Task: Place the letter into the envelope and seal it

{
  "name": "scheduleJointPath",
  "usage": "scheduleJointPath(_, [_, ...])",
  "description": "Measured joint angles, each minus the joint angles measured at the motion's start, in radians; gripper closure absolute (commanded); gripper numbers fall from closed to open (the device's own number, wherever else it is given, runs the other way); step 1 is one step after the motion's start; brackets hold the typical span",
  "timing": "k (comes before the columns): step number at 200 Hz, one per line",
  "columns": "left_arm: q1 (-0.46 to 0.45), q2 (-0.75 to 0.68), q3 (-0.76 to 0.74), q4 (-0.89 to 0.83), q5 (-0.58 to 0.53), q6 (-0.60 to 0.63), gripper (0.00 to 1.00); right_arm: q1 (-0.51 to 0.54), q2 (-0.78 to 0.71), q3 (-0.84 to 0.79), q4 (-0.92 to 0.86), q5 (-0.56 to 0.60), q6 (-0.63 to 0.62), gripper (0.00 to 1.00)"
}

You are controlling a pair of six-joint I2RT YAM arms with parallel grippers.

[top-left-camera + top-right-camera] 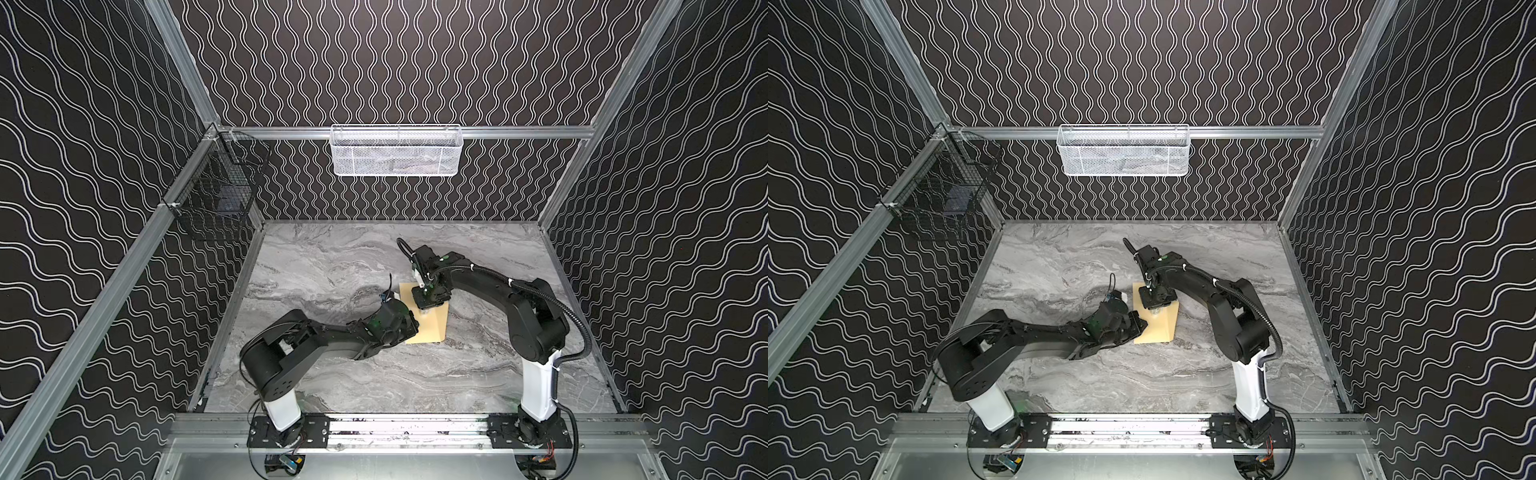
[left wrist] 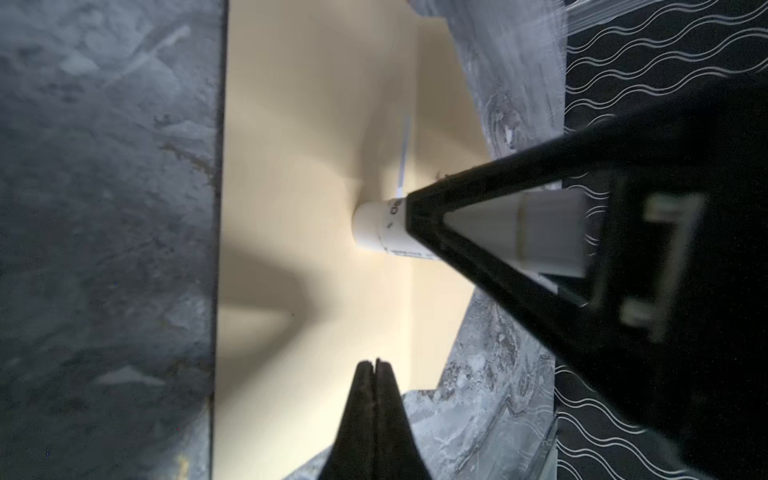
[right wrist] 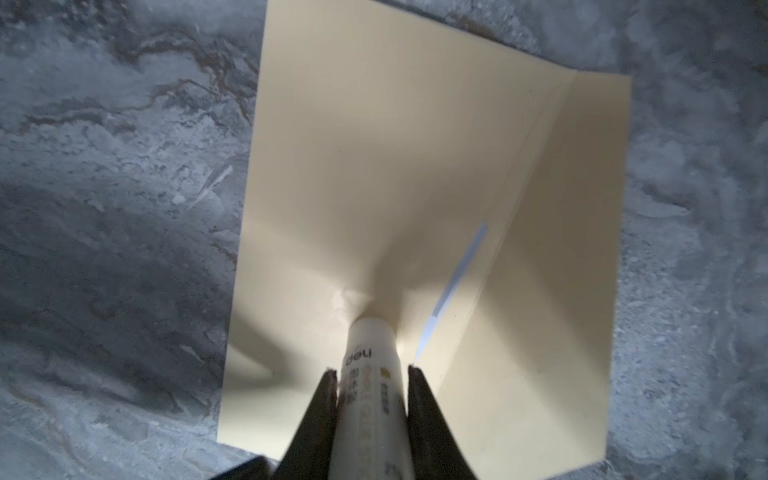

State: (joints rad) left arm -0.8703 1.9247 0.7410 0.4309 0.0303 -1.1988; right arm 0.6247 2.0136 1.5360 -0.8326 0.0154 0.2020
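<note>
Flat on the table [image 1: 395,382], about mid-table: envelope [image 1: 432,330], long axis running near to far. Along the envelope's right edge: flap [image 3: 561,249], folded outward. Inside the envelope, at the mouth beside the flap fold: letter [image 3: 457,278], only a thin strip showing. Above the envelope's far half: right gripper [image 1: 428,307], with a tube [image 3: 370,345] between its fingers, tip down on the envelope's face just left of the fold. At the envelope's left edge, near half: left gripper [image 2: 376,365], tips over the envelope. High behind the envelope: mesh basket [image 1: 395,151]. Behind and left of the envelope, raised: wire basket [image 1: 216,195].
</note>
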Motion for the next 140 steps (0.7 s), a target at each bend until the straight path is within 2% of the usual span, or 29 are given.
scheduleJointPath(38, [0.005, 0.064, 0.003, 0.036, 0.005, -0.031, 1.0, 0.0, -0.006, -0.012, 0.007, -0.001, 0.0, 1.0])
scheduleJointPath(68, [0.01, 0.093, -0.023, 0.132, 0.01, -0.071, 1.0, 0.0, -0.016, -0.028, 0.019, -0.002, 0.0, 1.0])
scheduleJointPath(140, [0.011, 0.101, -0.06, 0.206, 0.003, -0.121, 1.0, 0.0, -0.058, -0.083, 0.019, -0.002, -0.002, 1.0])
